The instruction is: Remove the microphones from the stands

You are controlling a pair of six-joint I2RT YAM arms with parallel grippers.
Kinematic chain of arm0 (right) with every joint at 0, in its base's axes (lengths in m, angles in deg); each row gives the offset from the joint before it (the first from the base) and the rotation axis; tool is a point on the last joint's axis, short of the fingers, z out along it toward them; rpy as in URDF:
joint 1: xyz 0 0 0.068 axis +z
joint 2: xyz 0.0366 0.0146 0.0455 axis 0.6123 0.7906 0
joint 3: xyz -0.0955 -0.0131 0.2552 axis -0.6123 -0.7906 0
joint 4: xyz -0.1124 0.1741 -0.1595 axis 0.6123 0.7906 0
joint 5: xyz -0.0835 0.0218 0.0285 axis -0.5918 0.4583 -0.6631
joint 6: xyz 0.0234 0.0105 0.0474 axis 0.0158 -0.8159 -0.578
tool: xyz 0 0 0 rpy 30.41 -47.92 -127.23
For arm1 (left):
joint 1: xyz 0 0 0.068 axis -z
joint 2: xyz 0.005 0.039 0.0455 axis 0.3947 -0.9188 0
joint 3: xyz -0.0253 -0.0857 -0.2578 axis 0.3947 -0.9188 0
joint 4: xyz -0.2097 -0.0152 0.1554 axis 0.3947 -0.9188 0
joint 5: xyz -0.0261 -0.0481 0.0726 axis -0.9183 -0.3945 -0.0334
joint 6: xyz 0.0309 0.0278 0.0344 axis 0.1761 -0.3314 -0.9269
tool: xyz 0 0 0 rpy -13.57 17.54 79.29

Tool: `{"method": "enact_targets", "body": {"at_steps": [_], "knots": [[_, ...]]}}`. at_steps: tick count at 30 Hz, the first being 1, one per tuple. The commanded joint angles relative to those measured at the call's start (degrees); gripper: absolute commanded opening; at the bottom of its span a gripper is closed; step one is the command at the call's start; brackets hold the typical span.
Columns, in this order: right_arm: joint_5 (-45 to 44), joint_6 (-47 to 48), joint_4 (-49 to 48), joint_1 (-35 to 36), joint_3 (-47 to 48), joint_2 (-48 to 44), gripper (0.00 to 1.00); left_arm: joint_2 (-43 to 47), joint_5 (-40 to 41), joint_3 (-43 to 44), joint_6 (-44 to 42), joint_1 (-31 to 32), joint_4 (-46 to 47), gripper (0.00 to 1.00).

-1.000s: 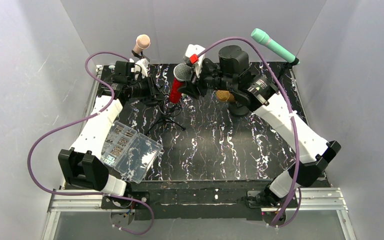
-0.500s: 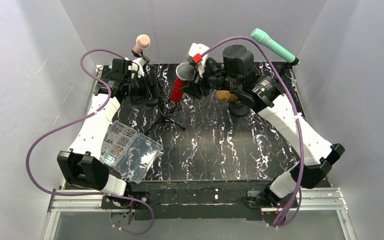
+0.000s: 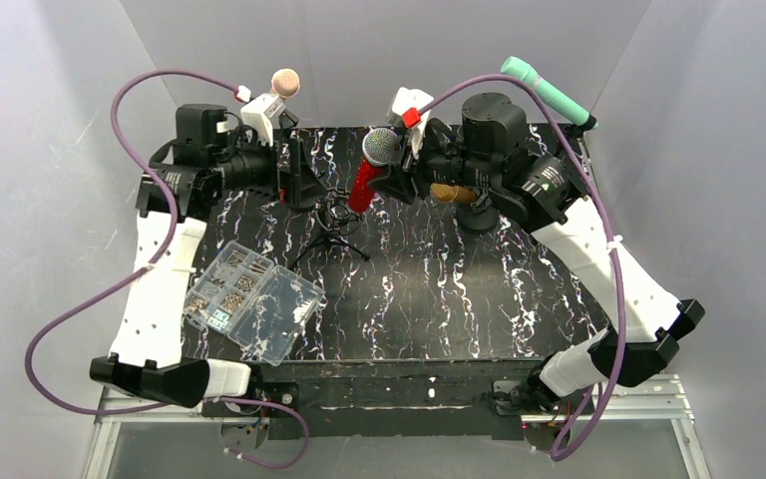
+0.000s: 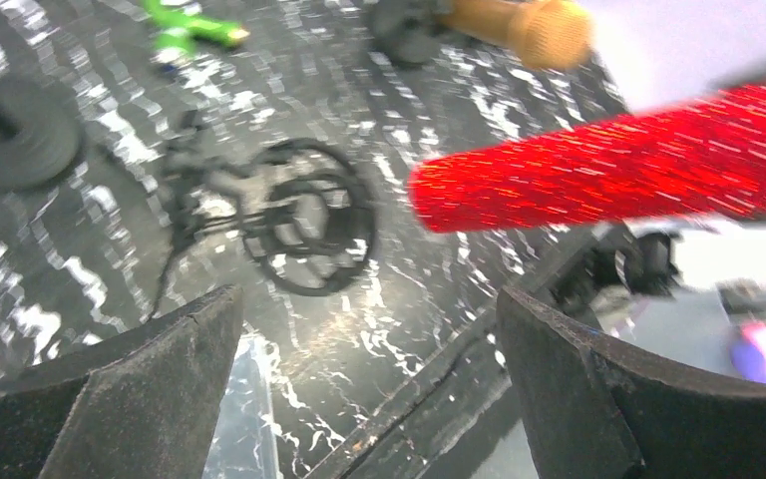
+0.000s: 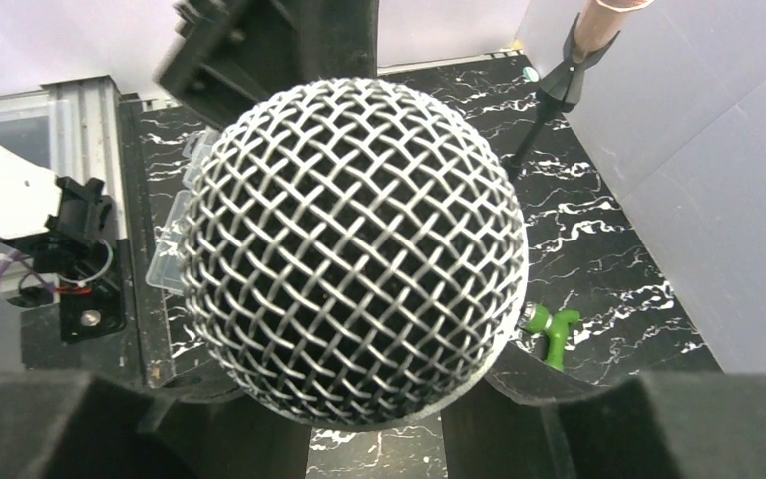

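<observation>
The red microphone [image 3: 363,186] with a silver mesh head [image 5: 354,249] hangs tilted above the back of the table, my right gripper [image 3: 391,170] shut on it just below the head. In the left wrist view its red body [image 4: 598,170] ends in the air, apart from the empty ring clip [image 4: 304,230] of the small black tripod stand [image 3: 331,215]. My left gripper [image 3: 301,182] stands open just left of the stand, holding nothing. In the right wrist view the mesh head fills the space above my right gripper [image 5: 374,419].
A clear plastic box of screws [image 3: 254,299] lies at front left. A pink microphone [image 3: 283,84] stands at back left, a teal one [image 3: 544,90] at back right, an orange one [image 3: 449,192] under my right arm. A small green piece [image 5: 549,334] lies on the table.
My left gripper has opened and drawn back left from the stand. The right gripper has carried the red microphone up and to the right, clear of the clip.
</observation>
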Motion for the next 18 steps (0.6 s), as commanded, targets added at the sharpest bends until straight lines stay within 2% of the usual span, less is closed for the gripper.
{"method": "enact_targets", "body": {"at_steps": [1,3,9,18], "knots": [[4.33,-4.43,-2.31,-0.78,0.15,-2.34,0.01,0.58,-23.14,4.79,-8.48,0.03,-7.26,0.98],[6.77,-6.26,-2.69,-1.38,0.23,-2.13,0.01,-0.68,-27.0,7.27,-8.04,0.64,-7.13,0.98],[12.83,-11.94,-4.61,-3.52,1.58,-1.08,0.01,-3.77,-30.56,11.58,-9.02,3.35,-6.56,0.98],[17.44,-17.77,-7.16,-4.77,1.7,-0.48,0.01,-5.45,-27.51,9.79,-11.16,9.28,-6.65,0.98]]}}
